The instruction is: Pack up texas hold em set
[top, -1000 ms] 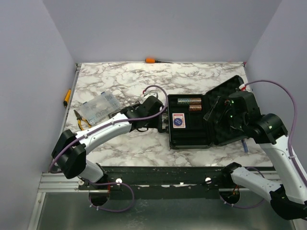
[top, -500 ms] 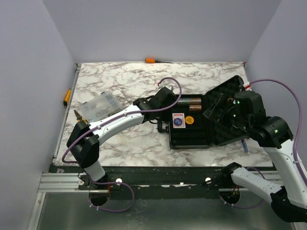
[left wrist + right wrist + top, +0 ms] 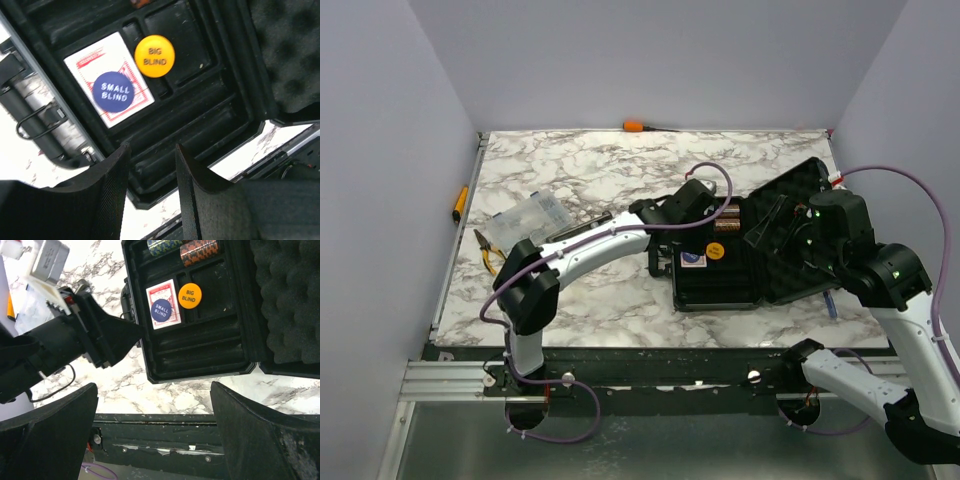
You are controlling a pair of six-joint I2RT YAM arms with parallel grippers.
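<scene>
Case (image 3: pixel 715 272): rigid, near the right edge of your bench (image 3: pixel 570 170).
Lid (image 3: pixel 802 228): hinged, probably light; push its free edge.
Left gripper (image 3: pixel 152 155): narrowly parted, empty.
Right gripper (image 3: pixel 152 390): spread wide, empty.

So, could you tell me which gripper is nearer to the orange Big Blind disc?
Left. The left gripper hovers low over the case, close to the disc; the right gripper is higher, out by the foam lid.
</scene>
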